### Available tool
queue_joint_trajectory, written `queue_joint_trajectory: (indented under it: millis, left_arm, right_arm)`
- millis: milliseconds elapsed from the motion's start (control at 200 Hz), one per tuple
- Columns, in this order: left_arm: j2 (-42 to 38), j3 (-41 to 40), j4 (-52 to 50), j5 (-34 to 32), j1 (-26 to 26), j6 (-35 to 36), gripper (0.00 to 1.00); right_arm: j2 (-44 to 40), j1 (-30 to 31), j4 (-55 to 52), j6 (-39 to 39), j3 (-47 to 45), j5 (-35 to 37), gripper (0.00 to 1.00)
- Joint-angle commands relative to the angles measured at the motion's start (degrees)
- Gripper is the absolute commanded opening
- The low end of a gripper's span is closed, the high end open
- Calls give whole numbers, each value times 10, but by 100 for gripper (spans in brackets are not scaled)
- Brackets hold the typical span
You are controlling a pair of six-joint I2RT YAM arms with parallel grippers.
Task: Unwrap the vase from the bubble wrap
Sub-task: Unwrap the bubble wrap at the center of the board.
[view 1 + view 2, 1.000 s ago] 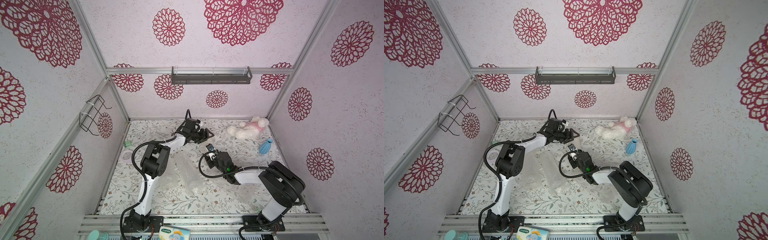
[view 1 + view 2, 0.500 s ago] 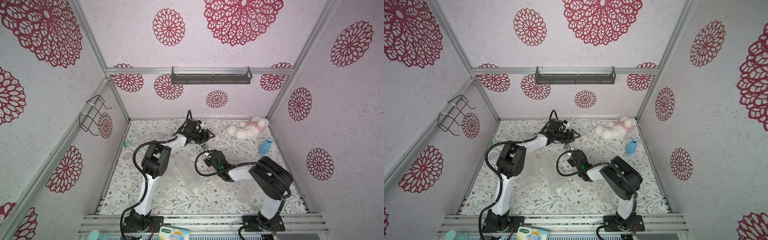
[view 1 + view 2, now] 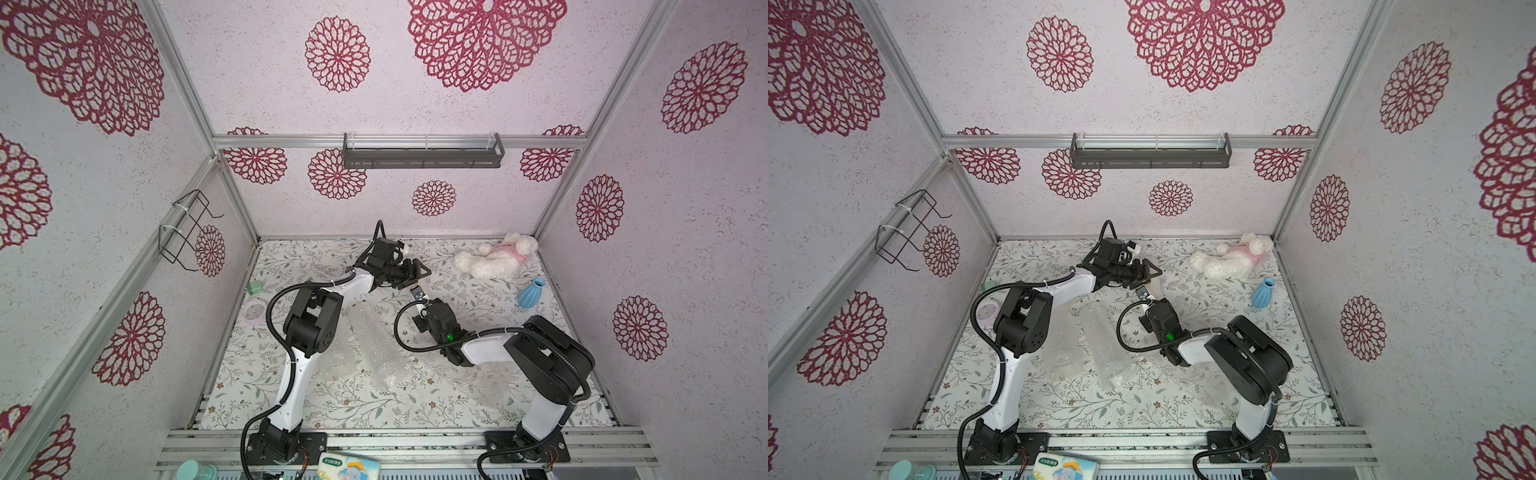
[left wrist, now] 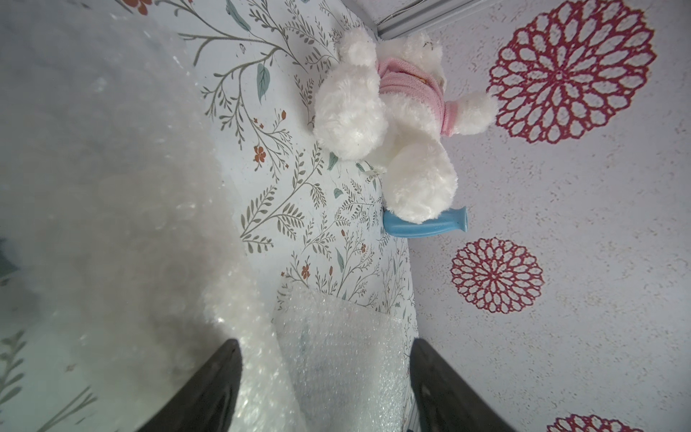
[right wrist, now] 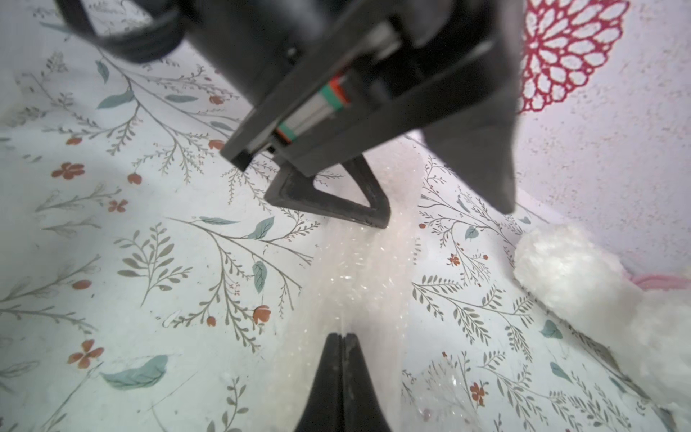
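A bare blue vase (image 3: 532,294) (image 3: 1265,293) (image 4: 426,226) stands by the right wall, apart from both grippers. Clear bubble wrap (image 3: 374,345) (image 3: 1096,345) lies crumpled mid-table. Another sheet (image 3: 478,382) lies under the right arm. A strip of the wrap (image 5: 359,269) runs up from my right gripper (image 5: 341,336) (image 3: 417,293) (image 3: 1144,294), which is shut on it. My left gripper (image 4: 323,342) (image 3: 417,276) (image 3: 1152,276) hovers just behind it, open. The wrap (image 4: 336,355) lies loosely between its spread fingers (image 5: 329,198).
A white plush toy (image 3: 494,259) (image 4: 381,112) (image 5: 583,276) in pink lies at the back right, close to the vase. A small green block (image 3: 254,286) and a lilac dish (image 3: 254,311) sit by the left wall. A grey shelf (image 3: 424,151) hangs on the back wall.
My right gripper has reached back toward the left gripper and closed on the wrap strip. The left gripper has stayed open and barely moved.
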Motion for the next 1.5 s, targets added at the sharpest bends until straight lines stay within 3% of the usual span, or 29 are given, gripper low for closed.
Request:
queue_joint_trajectory:
  millis: [0, 490, 1496]
  left_arm:
    - [-9, -13, 9, 2, 0, 6, 74]
    - [-30, -50, 12, -1, 11, 10, 74]
    - [-53, -88, -5, -12, 25, 24, 74]
  right_arm:
    - [-43, -29, 41, 71, -12, -27, 0]
    - [-59, -92, 75, 177, -49, -97, 0]
    - [-74, -121, 83, 200, -57, -122, 0]
